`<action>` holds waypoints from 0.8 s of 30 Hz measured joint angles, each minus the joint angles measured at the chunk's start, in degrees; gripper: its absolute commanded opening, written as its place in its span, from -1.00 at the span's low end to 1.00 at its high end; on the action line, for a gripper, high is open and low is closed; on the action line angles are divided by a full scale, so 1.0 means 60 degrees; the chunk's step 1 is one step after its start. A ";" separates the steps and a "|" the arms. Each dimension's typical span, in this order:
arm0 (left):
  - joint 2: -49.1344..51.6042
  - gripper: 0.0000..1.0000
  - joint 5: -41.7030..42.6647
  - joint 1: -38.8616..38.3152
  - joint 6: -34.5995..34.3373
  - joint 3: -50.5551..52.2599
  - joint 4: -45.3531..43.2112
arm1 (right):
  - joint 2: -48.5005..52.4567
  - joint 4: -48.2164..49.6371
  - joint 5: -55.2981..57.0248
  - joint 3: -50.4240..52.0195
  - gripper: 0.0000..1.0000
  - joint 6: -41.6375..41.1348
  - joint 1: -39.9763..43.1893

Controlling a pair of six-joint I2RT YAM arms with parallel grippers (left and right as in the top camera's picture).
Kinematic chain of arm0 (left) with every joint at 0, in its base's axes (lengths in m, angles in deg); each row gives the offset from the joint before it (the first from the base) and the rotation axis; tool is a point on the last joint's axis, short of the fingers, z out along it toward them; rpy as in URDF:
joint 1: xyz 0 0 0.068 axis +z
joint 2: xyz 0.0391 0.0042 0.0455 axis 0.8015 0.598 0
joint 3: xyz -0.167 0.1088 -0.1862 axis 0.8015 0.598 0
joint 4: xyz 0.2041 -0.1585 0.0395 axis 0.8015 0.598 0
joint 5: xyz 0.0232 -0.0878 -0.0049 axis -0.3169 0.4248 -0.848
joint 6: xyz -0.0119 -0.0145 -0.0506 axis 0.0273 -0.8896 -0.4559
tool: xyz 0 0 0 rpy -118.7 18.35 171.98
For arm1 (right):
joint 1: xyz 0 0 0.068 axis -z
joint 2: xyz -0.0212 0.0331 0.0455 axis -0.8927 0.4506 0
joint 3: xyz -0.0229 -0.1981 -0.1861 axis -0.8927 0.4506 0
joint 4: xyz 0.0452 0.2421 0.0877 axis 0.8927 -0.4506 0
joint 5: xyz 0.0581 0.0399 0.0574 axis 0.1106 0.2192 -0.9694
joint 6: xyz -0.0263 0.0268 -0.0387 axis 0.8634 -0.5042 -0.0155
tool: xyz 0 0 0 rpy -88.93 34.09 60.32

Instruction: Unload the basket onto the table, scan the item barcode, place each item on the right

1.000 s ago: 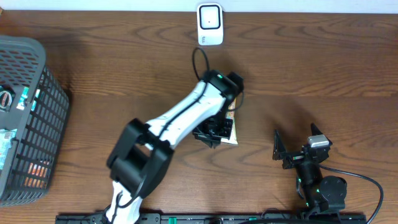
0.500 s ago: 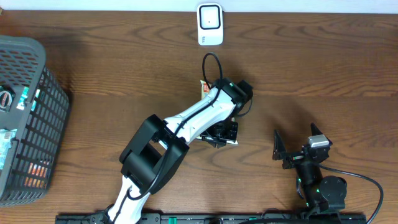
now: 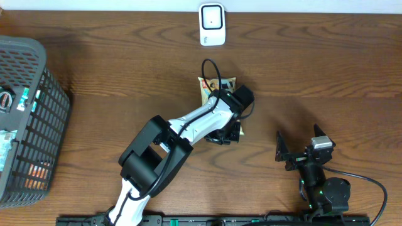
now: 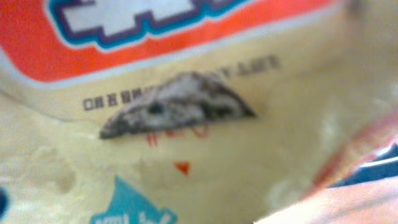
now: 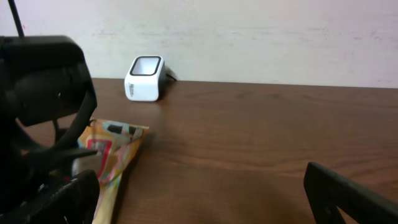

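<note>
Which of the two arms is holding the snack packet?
The left gripper: it is shut on the yellow-and-orange snack packet in mid-table. The right gripper sits open and empty near the table's front edge.

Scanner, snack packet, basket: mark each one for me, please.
scanner [image 3: 212, 24], overhead view, on its white top face.
snack packet [image 5: 115, 149], right wrist view, on its yellow printed front.
basket [image 3: 47, 125], overhead view, on its mesh side wall.
</note>
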 measured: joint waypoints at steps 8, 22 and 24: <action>-0.0025 -0.85 -0.1843 0.0554 0.0127 -0.0007 -0.1264 | 0.0000 0.0000 0.0000 0.0000 0.99 0.0000 0.0000; -0.0015 -0.85 -0.1738 0.1894 0.0659 -0.0007 -0.1486 | 0.0000 0.0000 0.0000 0.0000 0.98 0.0000 0.0000; -0.0044 -0.85 -0.1606 0.1843 0.0747 -0.0004 -0.1450 | 0.0000 0.0000 0.0000 0.0000 0.98 0.0000 0.0000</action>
